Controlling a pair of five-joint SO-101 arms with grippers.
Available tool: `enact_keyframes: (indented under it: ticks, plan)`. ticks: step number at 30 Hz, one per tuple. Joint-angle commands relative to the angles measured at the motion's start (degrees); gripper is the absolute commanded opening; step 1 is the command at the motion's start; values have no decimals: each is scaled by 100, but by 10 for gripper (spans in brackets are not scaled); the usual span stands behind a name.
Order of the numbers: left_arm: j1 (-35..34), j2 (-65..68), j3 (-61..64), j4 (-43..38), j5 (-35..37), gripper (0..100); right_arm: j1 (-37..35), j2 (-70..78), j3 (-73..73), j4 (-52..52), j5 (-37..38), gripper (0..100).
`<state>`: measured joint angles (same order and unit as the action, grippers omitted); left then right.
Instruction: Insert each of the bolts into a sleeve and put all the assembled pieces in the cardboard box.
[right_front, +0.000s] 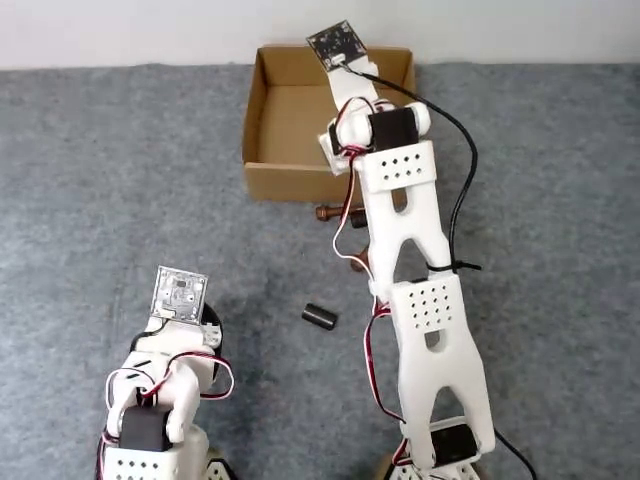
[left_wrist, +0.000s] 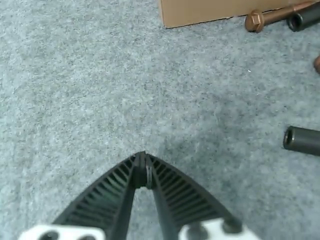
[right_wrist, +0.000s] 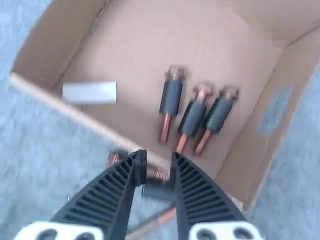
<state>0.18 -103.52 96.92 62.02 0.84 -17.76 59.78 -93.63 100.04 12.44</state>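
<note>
Right hand parted above box wall, three assembled pieces inside; left hand closed, empty, sleeve nearby.

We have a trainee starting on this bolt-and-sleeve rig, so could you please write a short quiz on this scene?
1. How many assembled pieces lie inside the cardboard box?
2. True or false: the left gripper is shut and holds nothing.
3. Where is the lone black sleeve in the high view?
A. inside the box
B. on the grey carpet, outside the box
C. in the left gripper

Key
1. Three, each a bolt in a sleeve.
2. True.
3. B.
</note>
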Motion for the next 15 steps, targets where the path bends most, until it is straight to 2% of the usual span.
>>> enact_keyframes:
  ticks: [1,4,8,15]
  plan:
    - [-26,-79,-48,62,62,5,-48,-620,-237,295,62,69]
    - [-26,-79,-48,62,62,5,-75,-945,114,303,114,69]
    - [-149,-79,-48,70,26,5,-268,-1965,1679,312,404,72]
    - [-1389,-79,-48,70,26,5,-637,-3952,5336,277,422,72]
